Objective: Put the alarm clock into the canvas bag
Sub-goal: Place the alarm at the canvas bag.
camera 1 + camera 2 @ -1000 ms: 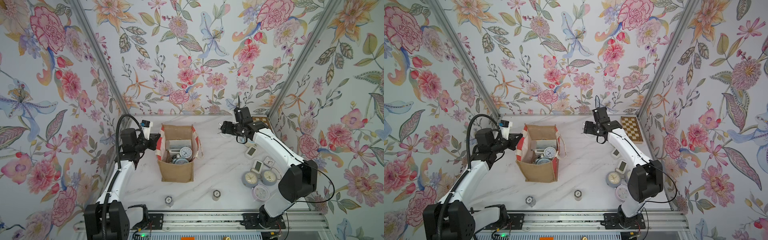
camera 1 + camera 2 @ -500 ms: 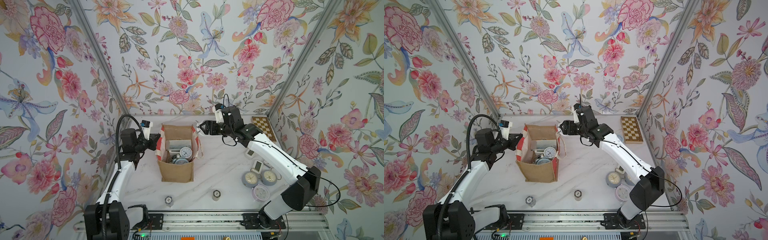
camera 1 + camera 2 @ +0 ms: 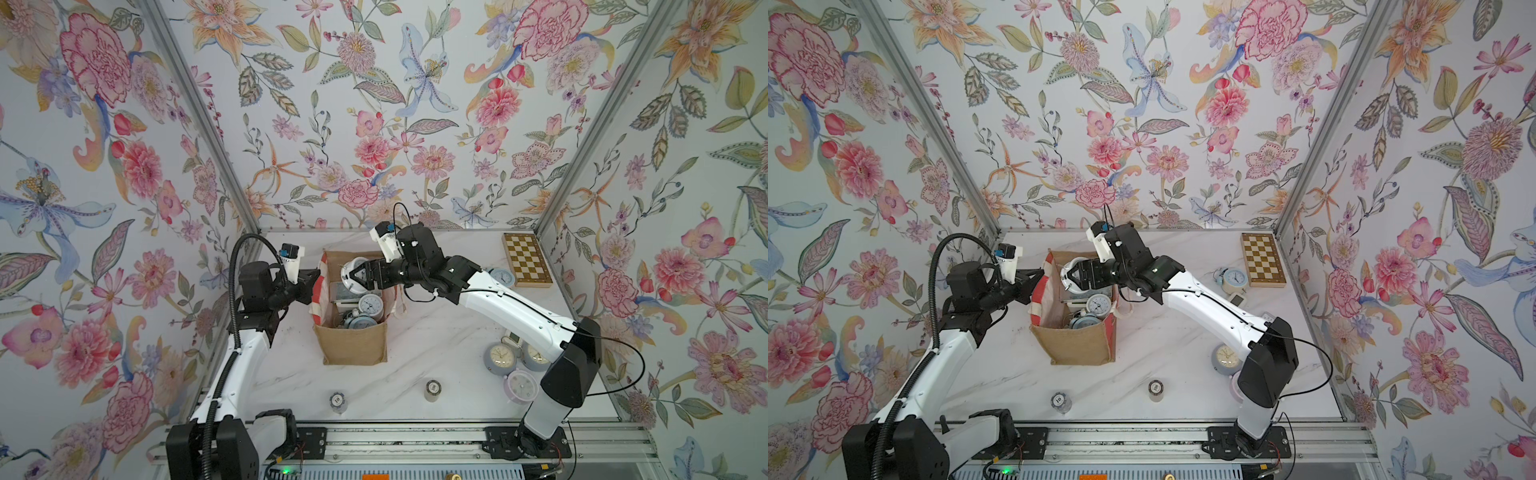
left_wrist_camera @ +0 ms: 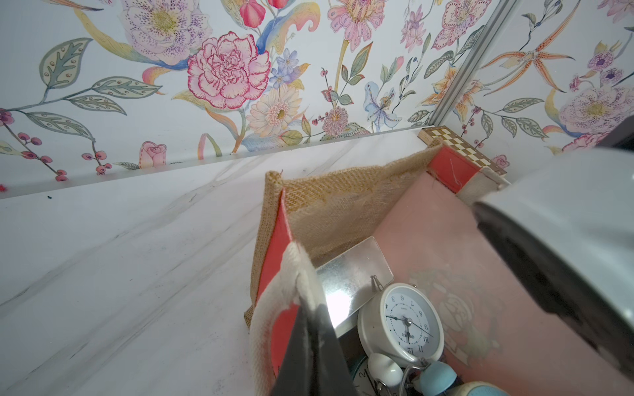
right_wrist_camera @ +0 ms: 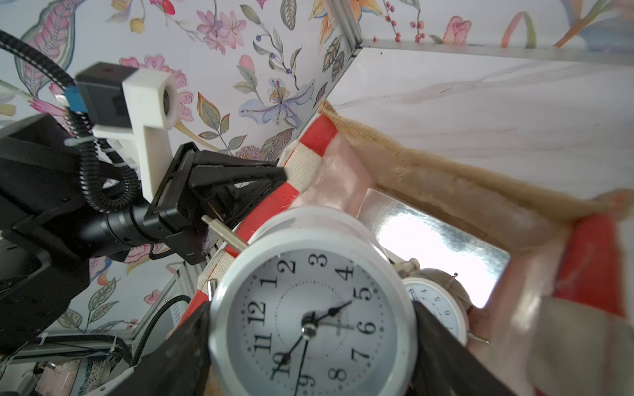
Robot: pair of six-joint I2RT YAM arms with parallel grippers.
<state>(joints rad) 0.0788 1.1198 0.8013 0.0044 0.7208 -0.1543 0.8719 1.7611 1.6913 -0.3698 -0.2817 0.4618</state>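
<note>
**White alarm clock held over bag mouth, not yet released**

Top views: the right gripper (image 3: 354,277) is clamped wide around the white alarm clock (image 3: 345,270), above the far end of the canvas bag (image 3: 353,347). The left gripper (image 3: 1040,275) is pressed together on the bag's striped side. A grey clock (image 3: 498,357) and others stand on the marble table (image 3: 436,340) (apparently waiting).

Left wrist: the jaws pinch the bag's striped rim. A twin-bell clock (image 4: 404,325) lies inside.

Right wrist: the dial sits between both fingers (image 5: 442,343). Remaining, by my judgement: lower, let go.
</note>
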